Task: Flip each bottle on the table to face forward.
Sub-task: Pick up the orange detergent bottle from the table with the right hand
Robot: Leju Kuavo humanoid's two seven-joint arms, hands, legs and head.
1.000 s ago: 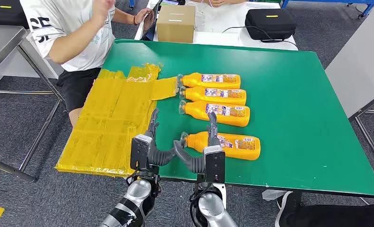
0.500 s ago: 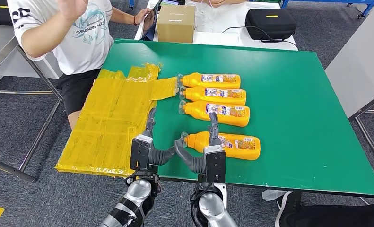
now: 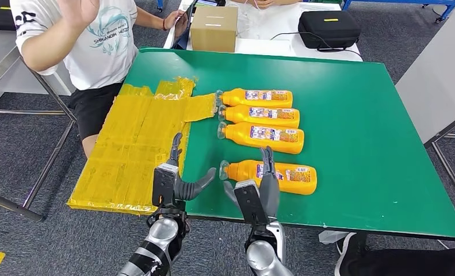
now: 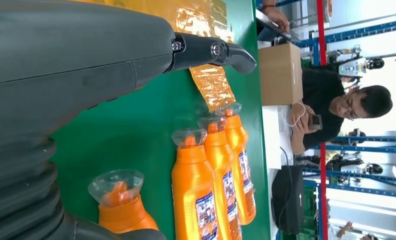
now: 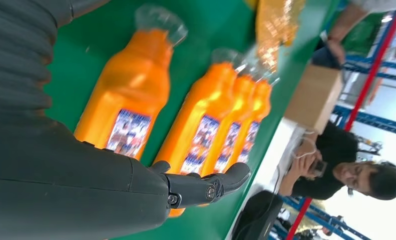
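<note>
Several orange bottles with clear caps lie on their sides on the green table (image 3: 351, 115), labels up, caps toward the yellow sheet. Three form a tight row (image 3: 259, 118); the nearest bottle (image 3: 271, 176) lies apart, close to the front edge. My right hand (image 3: 259, 192) hovers open just in front of that nearest bottle (image 5: 128, 100), fingers stretched over its middle, not gripping it. My left hand (image 3: 176, 178) is open near the table's front left, thumb pointing toward the nearest bottle's cap (image 4: 116, 187). The row of three (image 4: 213, 180) lies beyond it.
A crinkled yellow plastic sheet (image 3: 133, 149) covers the table's left side and hangs off it. A person in a white shirt (image 3: 87, 40) stands at the far left corner. A cardboard box (image 3: 213, 27) and black case (image 3: 328, 27) sit on the white table behind.
My right hand has turned and shifted right over the nearest bottle. My left hand has barely moved, beside the yellow sheet. The person still has an arm raised.
</note>
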